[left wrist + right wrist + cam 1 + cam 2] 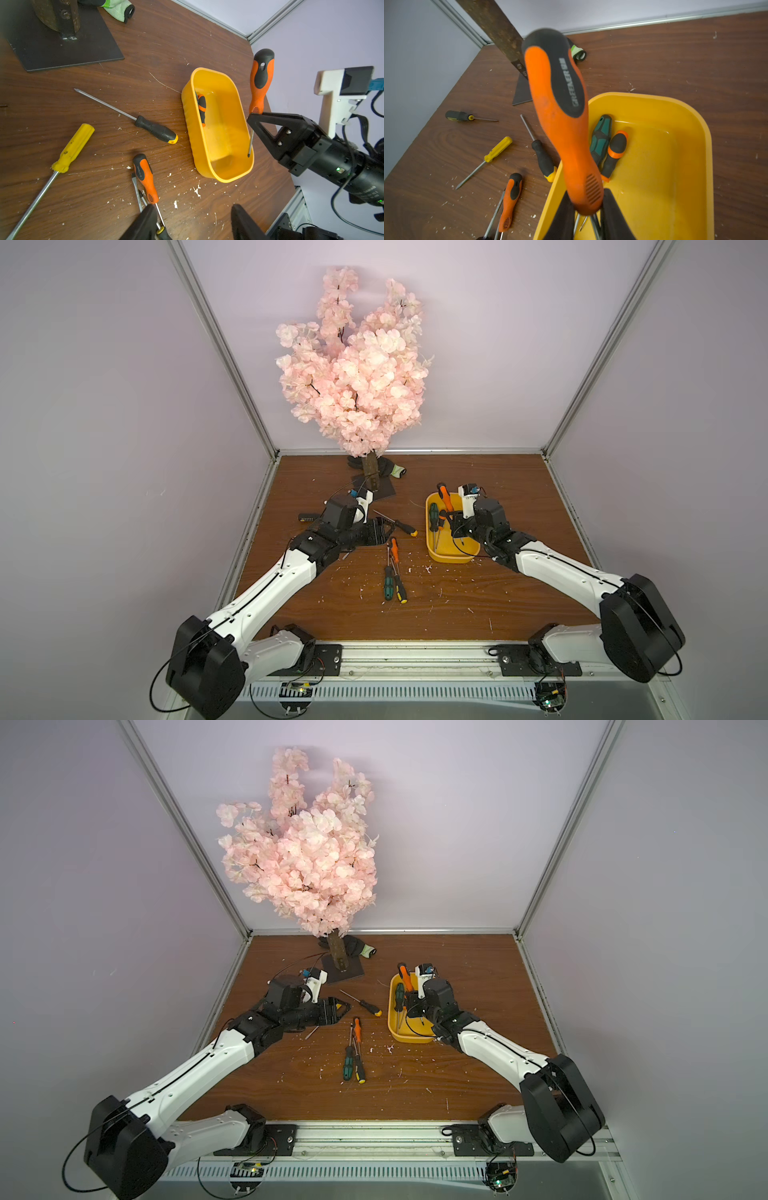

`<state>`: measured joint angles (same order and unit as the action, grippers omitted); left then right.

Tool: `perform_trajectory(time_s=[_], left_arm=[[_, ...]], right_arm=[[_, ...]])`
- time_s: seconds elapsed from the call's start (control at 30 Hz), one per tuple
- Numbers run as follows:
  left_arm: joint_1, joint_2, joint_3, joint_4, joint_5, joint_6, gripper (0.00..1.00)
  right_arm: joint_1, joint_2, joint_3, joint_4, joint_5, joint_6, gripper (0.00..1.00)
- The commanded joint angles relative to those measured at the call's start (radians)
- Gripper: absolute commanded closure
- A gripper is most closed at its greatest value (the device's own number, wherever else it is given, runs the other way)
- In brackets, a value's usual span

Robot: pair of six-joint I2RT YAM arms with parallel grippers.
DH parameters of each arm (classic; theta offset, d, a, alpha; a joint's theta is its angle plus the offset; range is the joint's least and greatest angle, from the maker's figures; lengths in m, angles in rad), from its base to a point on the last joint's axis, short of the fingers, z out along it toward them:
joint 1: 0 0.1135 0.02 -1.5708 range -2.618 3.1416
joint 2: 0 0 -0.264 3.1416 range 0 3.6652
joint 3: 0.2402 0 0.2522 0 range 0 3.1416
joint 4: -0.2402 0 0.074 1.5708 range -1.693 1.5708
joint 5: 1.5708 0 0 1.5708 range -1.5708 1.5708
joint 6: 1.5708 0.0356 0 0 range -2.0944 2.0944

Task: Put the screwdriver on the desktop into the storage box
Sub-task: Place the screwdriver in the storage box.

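Above the storage box [451, 559], which sits at about three o'clock from the middle of the desktop [498, 597] in both top views, the big orange-and-black screwdriver [560, 124] stands nearly upright with its handle up and its tip down inside the box. I cannot tell whether the tip touches the floor. The right gripper [588, 199] pinches it where the handle narrows to the shaft, one finger on either side. A green-handled screwdriver [433, 517] and a small orange one [615, 153] lie along the box's nine o'clock wall. At nine o'clock from the box, the left gripper [193, 224] hangs over the desktop with its fingers spread and nothing between them. Just beside it lies a black-handled screwdriver [401, 526]. At six o'clock from that lie an orange-handled screwdriver [394, 549] and a green one [388, 583]. The blossom tree [353, 377] stands at eleven o'clock, against the back wall.
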<state>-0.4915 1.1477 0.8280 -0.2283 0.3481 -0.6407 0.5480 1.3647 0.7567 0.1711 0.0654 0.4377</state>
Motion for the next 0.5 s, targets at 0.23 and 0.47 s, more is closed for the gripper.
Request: perform_trajectory(time_s=[0.23, 0.47], left_arm=[[-0.011, 0.018, -0.053, 0.063, -0.034, -0.036, 0.4], [-0.012, 0.037, -0.065, 0.069, -0.034, -0.036, 0.4]], right_arm=[[-0.05, 0.077, -0.022, 0.149, 0.089, 0.235, 1.0], [-0.056, 0.156, -0.002, 0.164, 0.07, 0.321, 1.0]])
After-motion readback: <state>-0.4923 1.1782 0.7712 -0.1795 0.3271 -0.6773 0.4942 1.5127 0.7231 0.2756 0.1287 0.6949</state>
